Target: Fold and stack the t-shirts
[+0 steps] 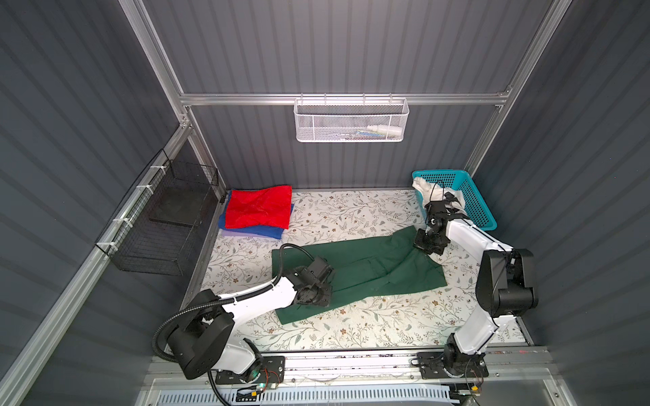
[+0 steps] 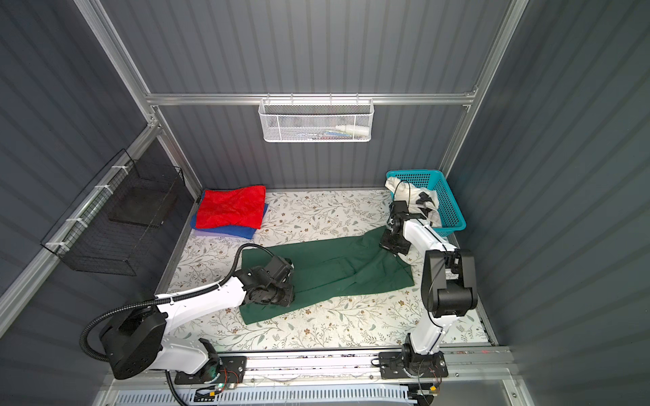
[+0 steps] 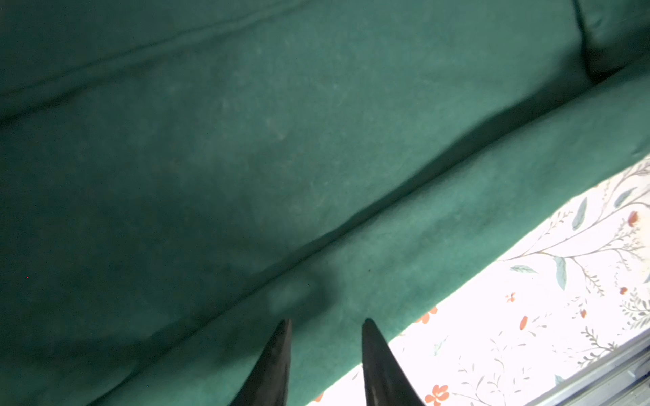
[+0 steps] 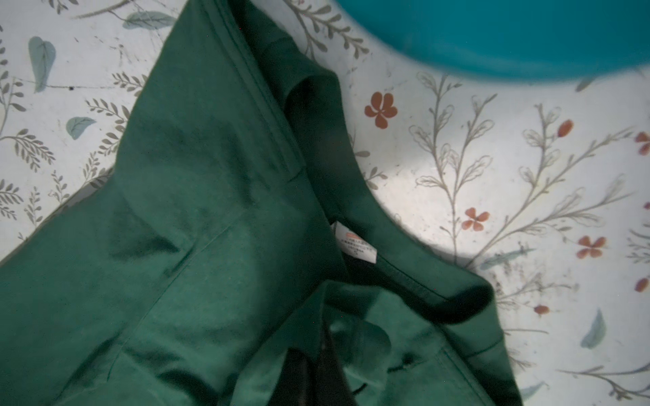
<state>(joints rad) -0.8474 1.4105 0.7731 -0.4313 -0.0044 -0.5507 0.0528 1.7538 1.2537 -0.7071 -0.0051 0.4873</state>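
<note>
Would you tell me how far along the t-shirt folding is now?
Done: the red t-shirt lies folded on the blue t-shirt. In hand: the green t-shirt lies partly folded, right end effector shut on its collar end, left end effector open over the hem end. Left: stacking it, then the white t-shirt draped over the basket.

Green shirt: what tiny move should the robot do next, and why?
Probably the left tool should pinch shut on the green shirt. Its tips sit apart over the flat cloth close to the shirt's edge, while the right tool is shut on the collar end. With both ends held, the arms could likely lift and fold it.
</note>
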